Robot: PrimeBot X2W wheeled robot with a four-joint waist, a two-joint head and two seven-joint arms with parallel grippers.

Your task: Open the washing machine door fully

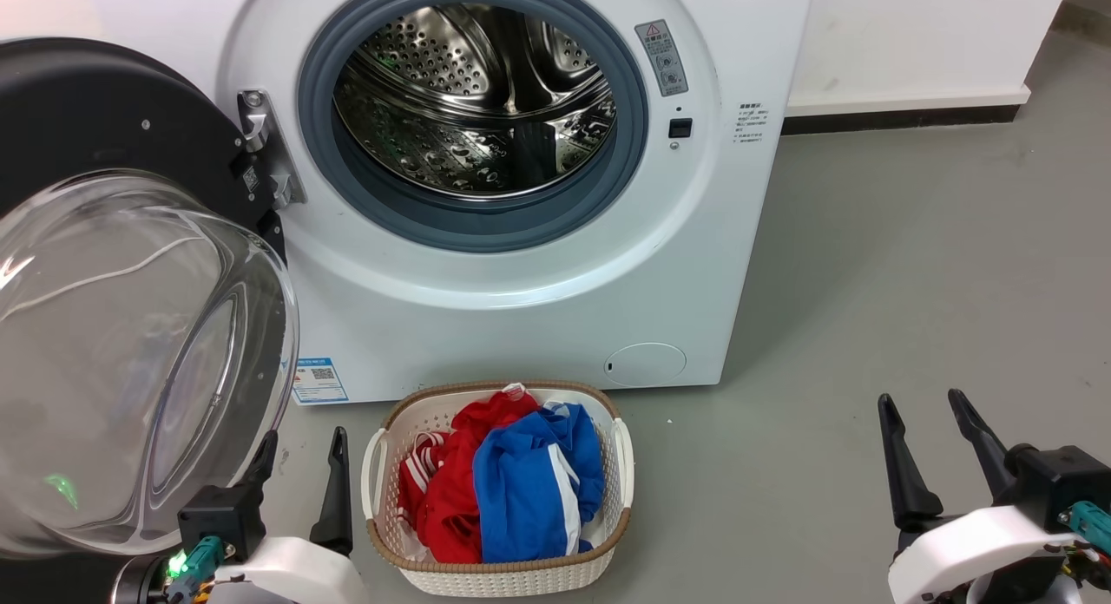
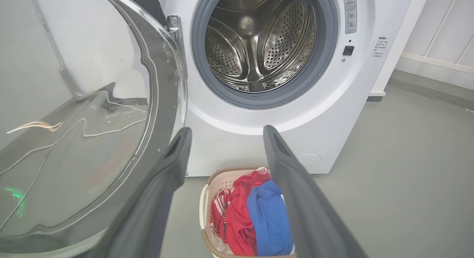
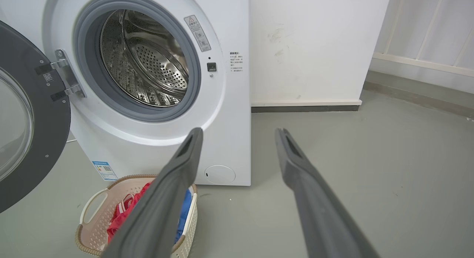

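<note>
The washing machine door stands wide open; left tool and right tool spread apart, holding nothing.

White washing machine, black door, grey gasket; red, blue clothes, white basket.

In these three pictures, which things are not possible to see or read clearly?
Washing machine door: its left part is cut off by the head view's edge.
Warning label on the washing machine: print too small to read in every view.
Laundry basket: partly hidden behind a finger of the right gripper in the right wrist view.
Left gripper: touching the door or not, unclear.
</note>
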